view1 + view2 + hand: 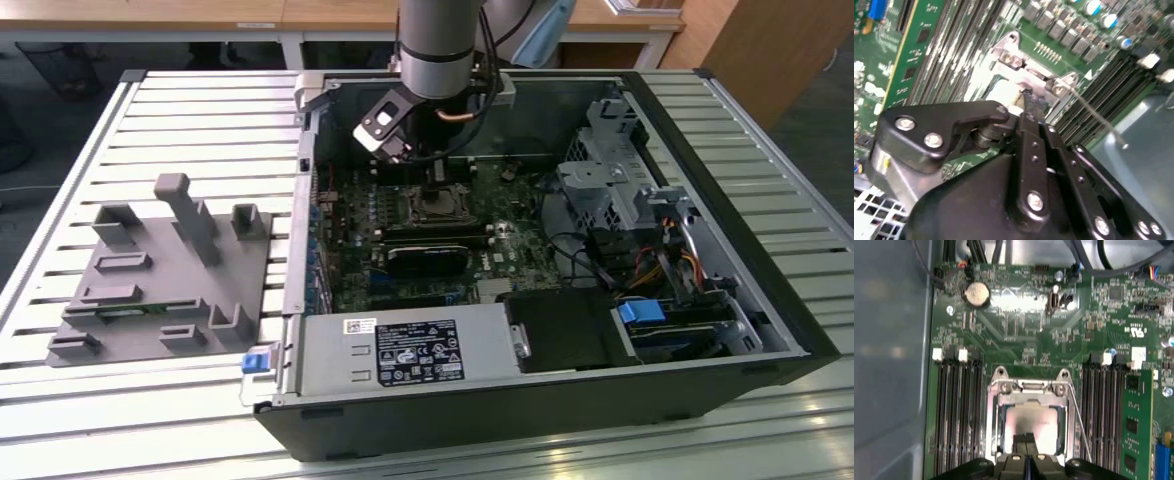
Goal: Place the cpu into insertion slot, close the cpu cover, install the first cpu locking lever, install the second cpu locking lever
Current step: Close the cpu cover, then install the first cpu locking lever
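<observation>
The cpu (1031,426) lies flat in the insertion slot (438,205), its dull metal top showing through the window of the cpu cover (993,415). The cover is folded down over it, so the chip looks held in its seat. The end effector (1025,442) hangs straight over the socket. Its two black fingers are pressed together with nothing between them, and their tips are just above or on the chip's near edge; I cannot tell whether they touch it. To my eye that is a pose for pushing, not for carrying.

One locking lever (1079,427), a thin wire rod, runs out at an angle along the side of the socket over the memory slots (1101,410). It looks unlatched, which would leave the cover unclamped.

The socket sits mid-way across the green motherboard (1019,340), inside an open computer case (727,170) lying on its side. The case rests on the slatted worktop (200,130), reaching almost to its far edge. The arm (438,50) comes down into it from above. A grey parts fixture (160,270) stands close beside the case, toward the exterior view's left.
</observation>
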`<state>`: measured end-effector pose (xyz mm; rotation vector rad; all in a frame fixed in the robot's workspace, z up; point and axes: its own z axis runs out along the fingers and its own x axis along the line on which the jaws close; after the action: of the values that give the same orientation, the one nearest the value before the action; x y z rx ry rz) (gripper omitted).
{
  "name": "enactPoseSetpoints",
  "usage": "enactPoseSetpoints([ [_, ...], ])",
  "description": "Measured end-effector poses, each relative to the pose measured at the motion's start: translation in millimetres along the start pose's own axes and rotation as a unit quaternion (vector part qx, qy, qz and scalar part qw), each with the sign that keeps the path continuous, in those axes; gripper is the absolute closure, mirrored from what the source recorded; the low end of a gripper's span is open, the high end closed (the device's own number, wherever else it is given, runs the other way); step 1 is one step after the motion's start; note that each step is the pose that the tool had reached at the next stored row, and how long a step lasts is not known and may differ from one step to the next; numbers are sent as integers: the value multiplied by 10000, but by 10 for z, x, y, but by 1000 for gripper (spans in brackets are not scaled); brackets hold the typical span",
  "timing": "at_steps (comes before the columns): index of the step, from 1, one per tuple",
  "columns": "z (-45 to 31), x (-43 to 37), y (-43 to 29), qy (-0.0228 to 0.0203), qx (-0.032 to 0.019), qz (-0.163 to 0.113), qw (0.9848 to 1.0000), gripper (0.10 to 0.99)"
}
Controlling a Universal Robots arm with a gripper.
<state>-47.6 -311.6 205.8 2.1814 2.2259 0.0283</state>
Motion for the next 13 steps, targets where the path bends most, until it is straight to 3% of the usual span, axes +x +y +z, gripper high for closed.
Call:
enactPoseSetpoints([
  [13, 1, -1, 60, 1, 3, 0, 10000, 965],
])
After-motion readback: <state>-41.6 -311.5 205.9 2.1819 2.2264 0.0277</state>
